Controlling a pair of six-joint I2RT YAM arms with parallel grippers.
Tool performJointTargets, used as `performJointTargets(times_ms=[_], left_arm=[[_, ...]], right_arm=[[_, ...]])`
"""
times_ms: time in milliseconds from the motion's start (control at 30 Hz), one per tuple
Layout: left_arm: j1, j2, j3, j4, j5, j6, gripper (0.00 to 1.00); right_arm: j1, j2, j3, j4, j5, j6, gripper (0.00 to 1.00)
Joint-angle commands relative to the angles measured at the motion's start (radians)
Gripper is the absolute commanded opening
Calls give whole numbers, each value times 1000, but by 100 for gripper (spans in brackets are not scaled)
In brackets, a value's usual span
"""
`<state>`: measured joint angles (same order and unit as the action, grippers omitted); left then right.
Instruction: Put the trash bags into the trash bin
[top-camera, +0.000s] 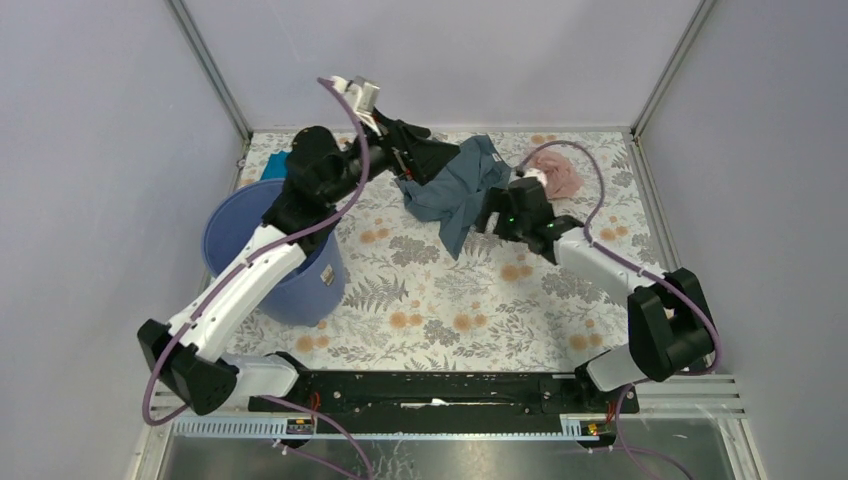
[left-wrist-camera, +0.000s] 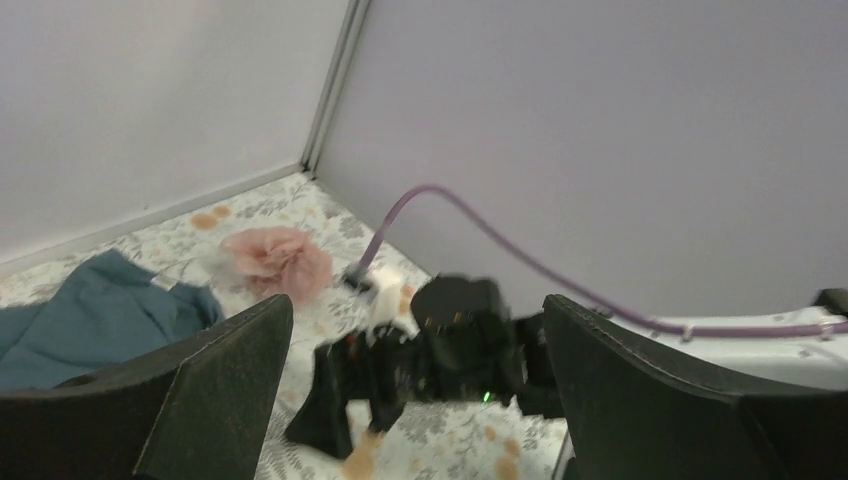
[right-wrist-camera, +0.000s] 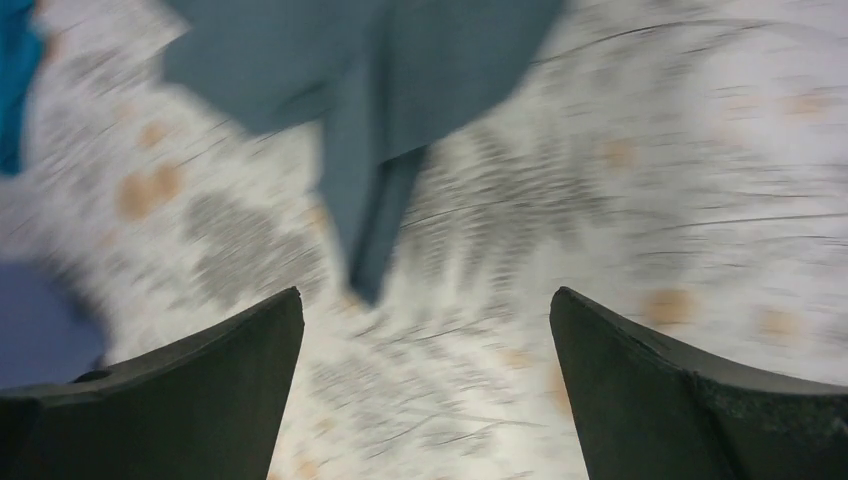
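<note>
At one o'clock on the table, the pink bag (top-camera: 556, 174) lies crumpled, well apart from the bin (top-camera: 315, 287) at nine. The right gripper (right-wrist-camera: 425, 295), jaws apart and empty, sweeps fast past the edge of the blue-grey garment (top-camera: 455, 185), not yet placed for a grasp. The left gripper (left-wrist-camera: 418, 305) gapes empty too.

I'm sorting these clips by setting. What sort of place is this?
Likely a robot test cell, not a home: plain lilac panels wall in a floral-covered table, and a left arm and right arm are mounted on a black rail at its near edge.
</note>
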<state>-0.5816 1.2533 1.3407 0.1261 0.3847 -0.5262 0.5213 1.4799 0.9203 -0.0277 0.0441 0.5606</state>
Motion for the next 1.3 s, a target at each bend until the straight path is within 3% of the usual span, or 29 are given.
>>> performJointTargets(times_ms=[0,167,300,467,633,700,833,933,1167,1267], left_arm=[[-24,38,24,-100,-75,137,99],[-27,4,-35,-109,-65,209,99],[-39,-7,-50,-122,-65,226,99],[-56,-11,-58,-125,-61,226,99],[-79,3,-58,-125,-61,233,99],[-93,3,-60,-125,-67,237,99],[-127,7,-64,-140,-94,250,99],[-149,17,-61,-152,-95,242,99],[-168,33,-56,-148,-63,202,99],[-170,18,-52,-147,-58,173,99]], right_arm=[[-130,26,104,-201,266,-139,100],[-299,170,234,-169,350,-166,100],[-395,309,349,-102,275,-153,100],[-405,479,562,-135,262,-191,100],[-407,555,616,-55,262,-243,99],[-407,583,621,-32,247,-255,90],[-406,572,583,-1,175,-258,41],[-406,483,480,-24,128,-211,23],[-405,35,39,-43,-343,-79,18],[-397,-94,-49,-178,-554,-115,18]])
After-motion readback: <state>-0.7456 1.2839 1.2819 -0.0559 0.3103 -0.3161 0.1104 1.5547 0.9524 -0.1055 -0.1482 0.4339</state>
